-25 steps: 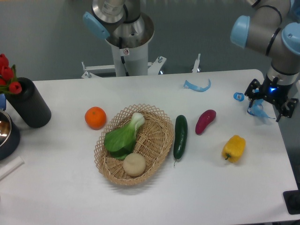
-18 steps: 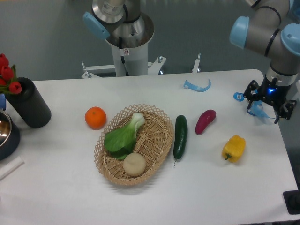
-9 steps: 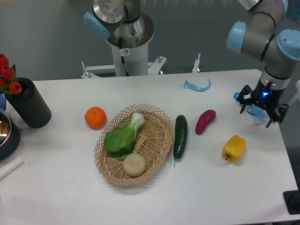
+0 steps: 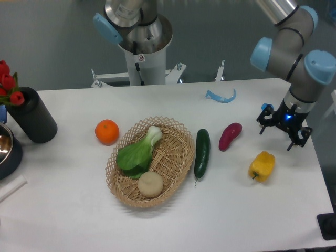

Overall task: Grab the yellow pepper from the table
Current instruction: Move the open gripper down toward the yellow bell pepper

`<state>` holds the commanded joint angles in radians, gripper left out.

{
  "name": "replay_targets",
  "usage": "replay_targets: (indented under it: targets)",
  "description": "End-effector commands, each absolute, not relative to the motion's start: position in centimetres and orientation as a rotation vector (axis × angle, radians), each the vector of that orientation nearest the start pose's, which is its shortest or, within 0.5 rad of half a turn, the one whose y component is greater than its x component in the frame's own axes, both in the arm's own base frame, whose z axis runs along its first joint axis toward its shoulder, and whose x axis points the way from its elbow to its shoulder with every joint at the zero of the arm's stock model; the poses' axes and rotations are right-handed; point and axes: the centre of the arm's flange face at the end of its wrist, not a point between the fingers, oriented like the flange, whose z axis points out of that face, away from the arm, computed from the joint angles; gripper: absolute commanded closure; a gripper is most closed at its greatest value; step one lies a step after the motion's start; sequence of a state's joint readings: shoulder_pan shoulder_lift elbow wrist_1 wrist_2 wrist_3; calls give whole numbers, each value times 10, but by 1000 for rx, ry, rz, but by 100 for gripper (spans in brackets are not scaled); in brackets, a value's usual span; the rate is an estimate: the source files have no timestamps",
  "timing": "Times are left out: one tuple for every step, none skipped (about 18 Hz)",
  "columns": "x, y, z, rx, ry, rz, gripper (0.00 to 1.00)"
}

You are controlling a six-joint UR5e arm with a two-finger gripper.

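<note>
Pincer [image 4: 280, 130] hovers empty, fingers spread wide, above the surface [image 4: 236, 210]; the yellow pepper [image 4: 262, 166] lies near, toward the front edge and slightly inboard, stem end pointing front-left.

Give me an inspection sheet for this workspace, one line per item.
Surface: white table, rounded corners.
Job's things: yellow pepper lying on the table, right side, untouched.
Clutter: cucumber, purple vegetable, orange, basket holding greens and a pale round item; black vase with tulips; blue plastic piece.
Grippers: gripper open, empty, above and behind the pepper.
Cables: nothing seen.
Surroundings: robot base, grey floor.
</note>
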<state>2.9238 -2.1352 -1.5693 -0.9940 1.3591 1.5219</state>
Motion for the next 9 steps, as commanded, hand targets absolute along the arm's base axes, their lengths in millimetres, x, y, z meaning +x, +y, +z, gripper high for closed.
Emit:
replay_targets:
  targets:
    - [-612,294,213,-2920,234,-21,0]
    - [-612,298,212,-2919,228,-8,0]
    - [-611,300,208,-2920,222,-6,0]
    - [-612,302,206,-2919,214,0,0]
    - [-613,303,205,-2918,215,8,0]
    - [-613,303,204,-2918,213,12,0]
    - [-614,303,205,-2915,214,21,0]
    - [-614,303,205,-2916,207,20,0]
    - [-614,303,204,-2916,200,19,0]
